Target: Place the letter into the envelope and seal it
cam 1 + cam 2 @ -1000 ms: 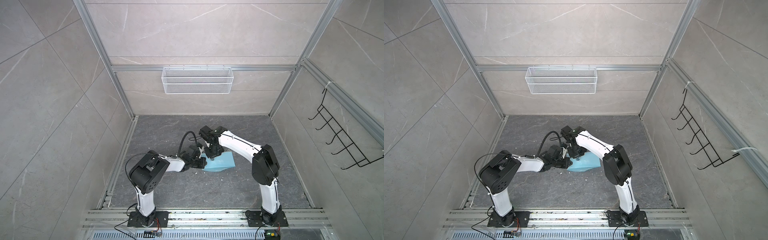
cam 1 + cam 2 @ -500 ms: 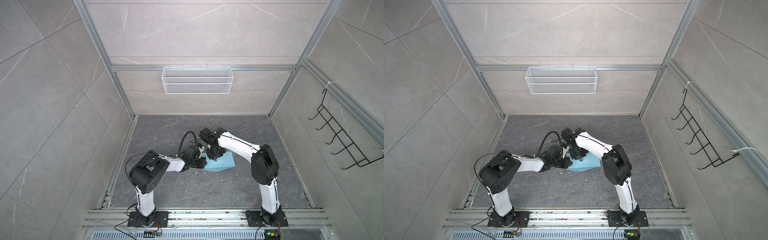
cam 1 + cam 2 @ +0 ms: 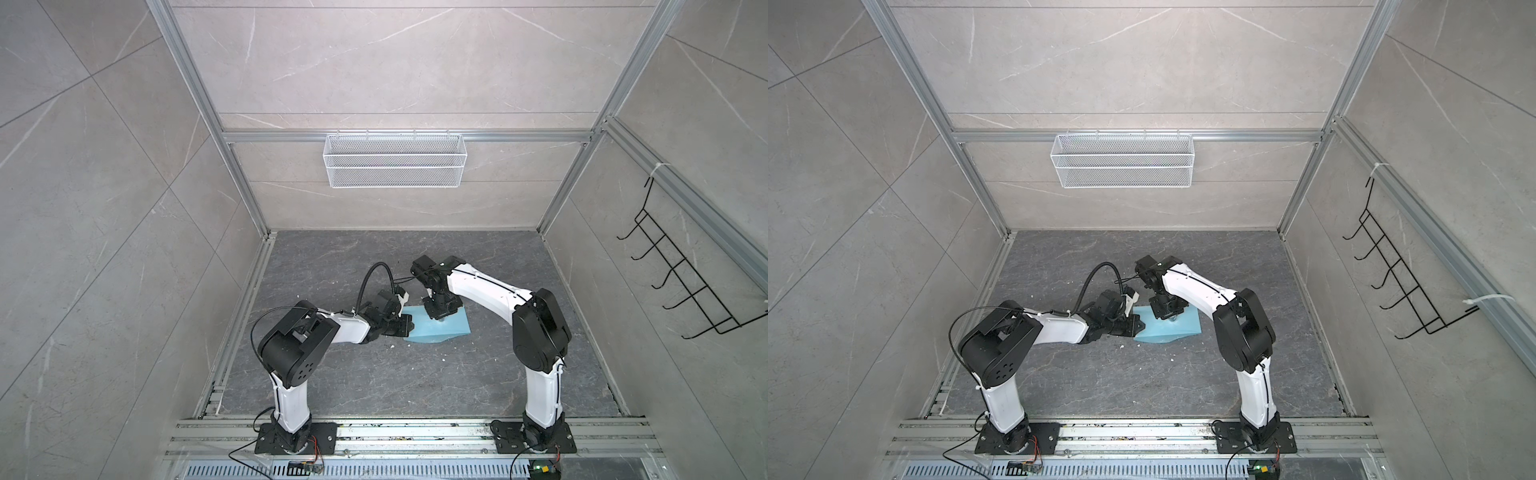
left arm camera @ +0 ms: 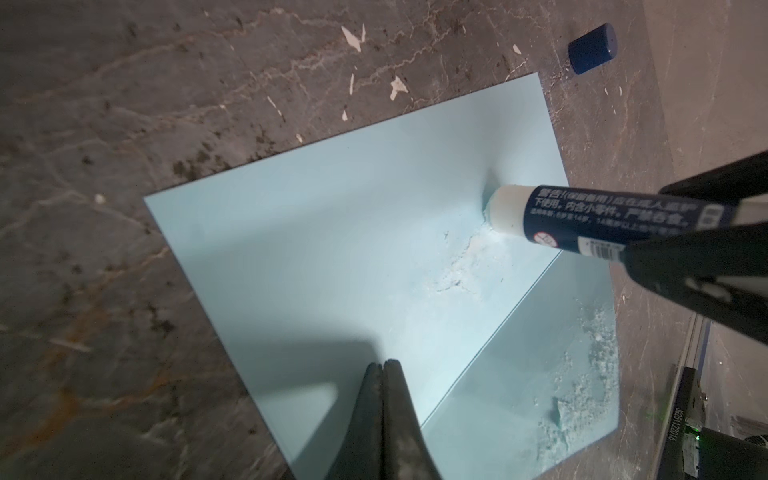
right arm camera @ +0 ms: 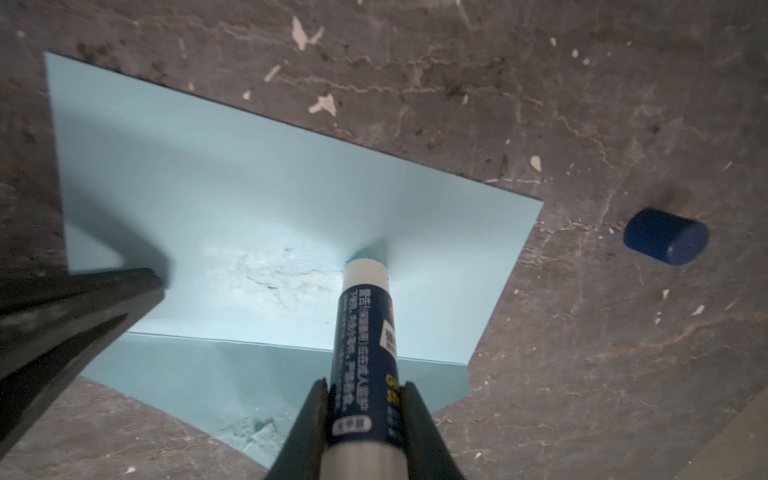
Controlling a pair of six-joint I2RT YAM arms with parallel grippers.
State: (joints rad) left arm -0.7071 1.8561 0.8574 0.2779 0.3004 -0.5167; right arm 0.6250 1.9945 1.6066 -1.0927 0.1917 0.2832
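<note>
The light blue envelope (image 3: 446, 330) (image 3: 1177, 330) lies flat on the dark floor with its pointed flap (image 4: 540, 374) (image 5: 187, 374) folded open. My left gripper (image 3: 409, 326) (image 3: 1139, 325) (image 4: 383, 365) is shut and empty, its tips pressing down on the envelope's body (image 4: 311, 249). My right gripper (image 3: 438, 318) (image 3: 1169, 316) (image 5: 363, 384) is shut on a dark blue glue stick (image 5: 365, 332) (image 4: 582, 220). The stick's white tip pushes into the envelope's body (image 5: 249, 199) and puckers the paper. White glue smears (image 4: 461, 266) cover the body and the flap. The letter is hidden.
The glue stick's blue cap (image 4: 592, 49) (image 5: 665, 242) lies on the floor beyond the envelope's corner. Small white paper scraps (image 5: 322, 104) dot the floor. A white wire basket (image 3: 395, 166) hangs on the back wall, a black hook rack (image 3: 685, 291) on the right wall.
</note>
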